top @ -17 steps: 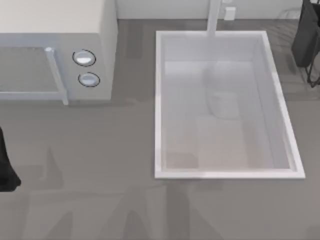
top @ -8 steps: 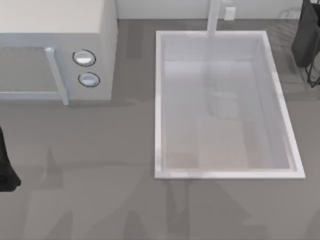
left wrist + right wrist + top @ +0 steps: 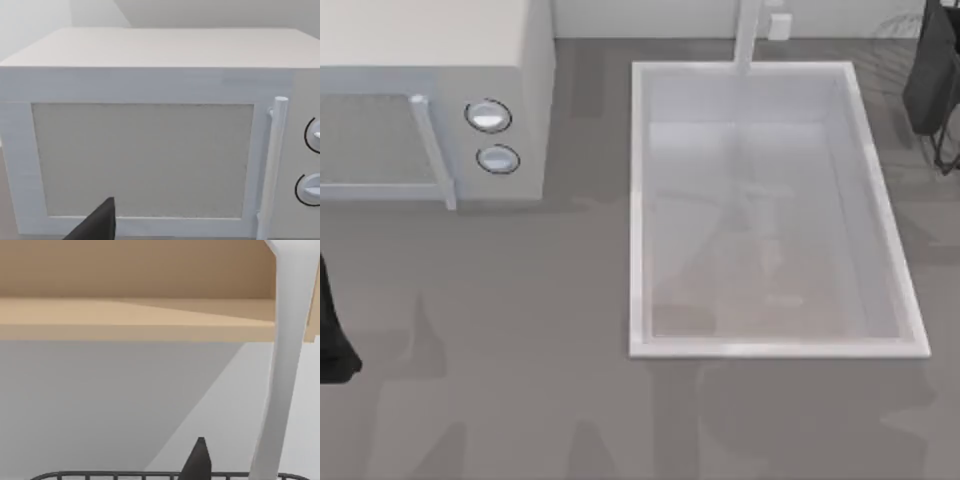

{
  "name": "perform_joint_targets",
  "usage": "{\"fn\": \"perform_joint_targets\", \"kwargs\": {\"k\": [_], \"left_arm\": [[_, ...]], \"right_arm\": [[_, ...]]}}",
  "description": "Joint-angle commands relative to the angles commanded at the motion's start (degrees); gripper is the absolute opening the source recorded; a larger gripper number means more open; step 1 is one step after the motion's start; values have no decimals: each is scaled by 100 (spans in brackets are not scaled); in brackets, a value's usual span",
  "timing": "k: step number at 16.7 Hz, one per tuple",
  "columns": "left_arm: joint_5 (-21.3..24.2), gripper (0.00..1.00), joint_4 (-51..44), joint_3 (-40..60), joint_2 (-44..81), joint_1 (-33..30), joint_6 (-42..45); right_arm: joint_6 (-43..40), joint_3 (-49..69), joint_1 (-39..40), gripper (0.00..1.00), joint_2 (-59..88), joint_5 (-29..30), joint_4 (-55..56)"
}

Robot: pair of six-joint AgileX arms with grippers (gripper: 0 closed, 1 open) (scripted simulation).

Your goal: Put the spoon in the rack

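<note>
The spoon (image 3: 280, 365) shows in the right wrist view as a glossy white shape, broad at one end and tapering to a thin handle. My right gripper (image 3: 227, 467) is shut on its handle end, and one dark fingertip (image 3: 200, 460) shows beside it. A thin black wire of the rack (image 3: 125, 474) runs just beneath. In the top view the rack (image 3: 932, 75) is a dark panel with black wires at the far right edge. My left gripper (image 3: 100, 227) is parked in front of the microwave, with the arm (image 3: 332, 335) at the table's left edge.
A white microwave (image 3: 430, 100) stands at the back left, its door (image 3: 145, 160) shut. A white rectangular sink basin (image 3: 638, 200) is set into the middle of the grey counter, with a faucet (image 3: 748, 35) behind it. A wooden shelf (image 3: 130, 315) hangs on the wall above the rack.
Faint shadows over the sink basin and the counter in front of it have shifted. The left arm, microwave and rack have not moved.
</note>
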Motion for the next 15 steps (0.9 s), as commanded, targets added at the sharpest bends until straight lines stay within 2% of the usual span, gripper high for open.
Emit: {"fn": "perform_joint_targets", "kwargs": {"k": [5,11,15], "left_arm": [[0,100,0,0,0,0,0],[0,100,0,0,0,0,0],[0,100,0,0,0,0,0]], "right_arm": [[18,-348,552,0,1088,580,1377],[23,-389,620,0,1200,643,1501],[23,-389,620,30,1200,643,1501]]}}
